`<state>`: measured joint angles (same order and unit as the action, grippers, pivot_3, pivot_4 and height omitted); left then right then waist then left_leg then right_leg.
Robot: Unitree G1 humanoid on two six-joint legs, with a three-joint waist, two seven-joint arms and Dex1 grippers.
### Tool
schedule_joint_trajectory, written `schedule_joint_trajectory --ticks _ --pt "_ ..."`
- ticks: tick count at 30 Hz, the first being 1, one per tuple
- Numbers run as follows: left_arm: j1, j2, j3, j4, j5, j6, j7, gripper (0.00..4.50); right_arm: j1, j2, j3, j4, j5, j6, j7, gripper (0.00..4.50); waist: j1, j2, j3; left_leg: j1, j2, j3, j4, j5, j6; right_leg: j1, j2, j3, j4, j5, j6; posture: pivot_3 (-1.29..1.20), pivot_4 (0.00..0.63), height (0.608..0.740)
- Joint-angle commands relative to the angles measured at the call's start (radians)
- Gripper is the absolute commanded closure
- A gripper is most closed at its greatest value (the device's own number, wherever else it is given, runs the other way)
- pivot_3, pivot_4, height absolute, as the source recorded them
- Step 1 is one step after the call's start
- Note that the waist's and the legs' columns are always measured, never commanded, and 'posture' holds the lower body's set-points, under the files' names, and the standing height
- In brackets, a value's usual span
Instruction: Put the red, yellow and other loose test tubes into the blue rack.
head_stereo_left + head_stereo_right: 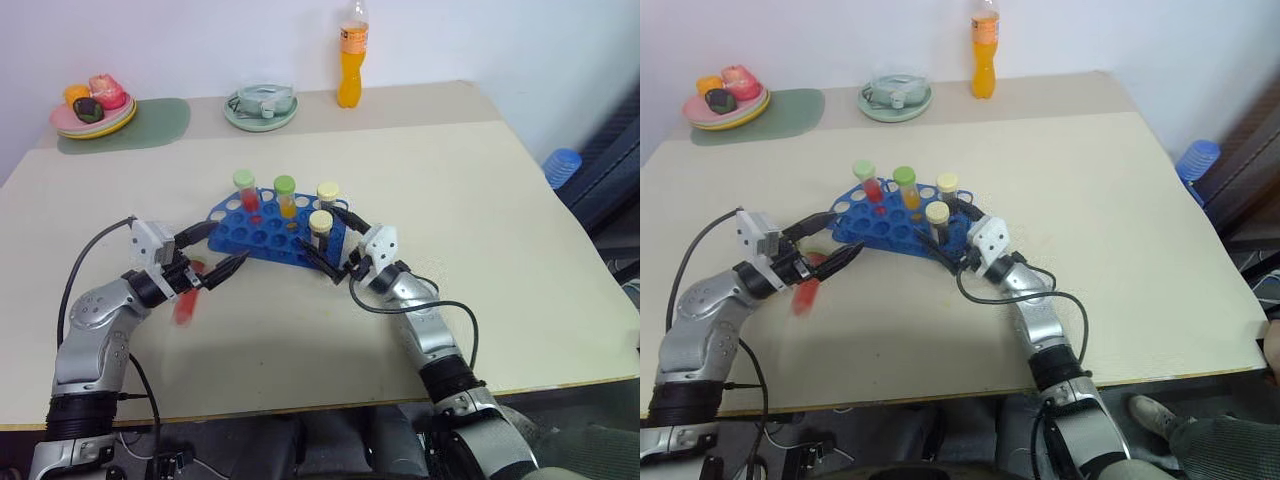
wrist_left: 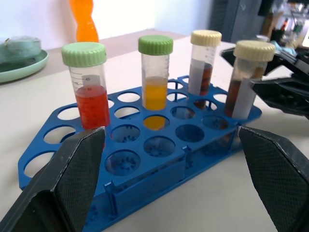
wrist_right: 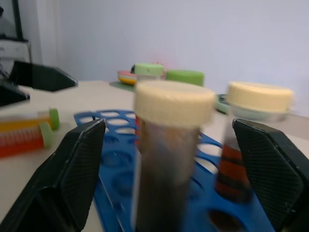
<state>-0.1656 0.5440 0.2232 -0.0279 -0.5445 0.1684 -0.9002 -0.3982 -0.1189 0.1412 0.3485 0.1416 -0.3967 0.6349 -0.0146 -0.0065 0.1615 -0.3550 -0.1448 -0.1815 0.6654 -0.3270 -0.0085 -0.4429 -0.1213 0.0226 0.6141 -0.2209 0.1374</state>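
Note:
The blue rack (image 1: pixel 262 232) lies mid-table. Upright in it are a red test tube (image 2: pixel 89 92) and a yellow one (image 2: pixel 155 77), both green-capped, plus a cream-capped dark one (image 2: pixel 205 60). A second cream-capped brown tube (image 1: pixel 320 226) stands at the rack's near right corner. My right gripper (image 1: pixel 320 232) is open around it, with a gap on each side (image 3: pixel 169 145). My left gripper (image 1: pixel 230 243) is open at the rack's left end, holding nothing. A loose red tube (image 1: pixel 186 300) lies on the table below it. Another loose yellow tube (image 3: pixel 29 123) lies beside the red one (image 3: pixel 24 140).
At the back of the table stand a tall orange drink bottle (image 1: pixel 350 62) and a pale green dish (image 1: pixel 260 108). A plate of toy food (image 1: pixel 92 108) sits on a green mat (image 1: pixel 155 125). A blue object (image 1: pixel 562 165) sits past the right table edge.

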Motion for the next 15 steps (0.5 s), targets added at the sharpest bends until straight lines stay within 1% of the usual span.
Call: schedule_joint_trajectory --ticks 1,4,7,11,13,15 --pt "0.012 -0.006 0.058 -0.104 -0.049 0.087 0.112 0.00 0.049 -0.063 -0.013 -0.148 0.017 0.068 0.022 0.10 0.000 0.000 0.000 0.000 0.000 0.000 0.000 0.000 0.000 0.000 0.000 0.000 0.000 0.000 0.000 0.00 0.150 0.740" --pt "0.065 0.009 0.063 -0.222 -0.004 0.197 0.262 0.00 0.138 -0.159 -0.016 -0.307 0.059 0.179 0.077 0.10 0.001 0.000 0.000 0.000 0.000 0.000 0.000 0.000 0.000 0.000 0.000 0.000 0.000 0.000 0.000 0.00 0.150 0.740" --pt "0.107 0.023 0.094 -0.344 -0.037 0.367 0.402 0.00 0.229 -0.263 -0.037 -0.469 0.102 0.286 0.117 0.10 0.005 0.000 0.000 -0.001 0.000 0.000 -0.001 0.000 0.000 0.000 0.000 0.001 0.000 0.000 0.000 0.00 0.150 0.740" --pt "0.117 0.023 0.180 -0.487 -0.207 0.628 0.563 0.00 0.307 -0.399 -0.085 -0.652 0.150 0.399 0.160 0.10 0.009 0.000 0.000 0.000 0.000 0.001 0.000 0.000 0.000 0.000 0.000 0.002 0.000 0.000 0.000 0.00 0.150 0.740" --pt "0.075 0.025 0.231 -0.522 -0.280 0.819 0.709 0.00 0.308 -0.440 -0.128 -0.704 0.194 0.461 0.158 0.10 0.013 0.000 0.000 0.000 0.001 0.001 0.000 0.000 0.000 0.000 0.000 0.002 0.000 0.000 0.000 0.00 0.150 0.740" --pt "0.000 0.051 0.263 -0.520 -0.332 1.039 0.821 0.00 0.297 -0.471 -0.161 -0.735 0.228 0.505 0.163 0.10 0.021 -0.001 0.000 0.001 0.001 0.001 0.000 0.000 0.000 0.001 0.001 0.002 0.000 0.000 0.000 0.00 0.150 0.740"
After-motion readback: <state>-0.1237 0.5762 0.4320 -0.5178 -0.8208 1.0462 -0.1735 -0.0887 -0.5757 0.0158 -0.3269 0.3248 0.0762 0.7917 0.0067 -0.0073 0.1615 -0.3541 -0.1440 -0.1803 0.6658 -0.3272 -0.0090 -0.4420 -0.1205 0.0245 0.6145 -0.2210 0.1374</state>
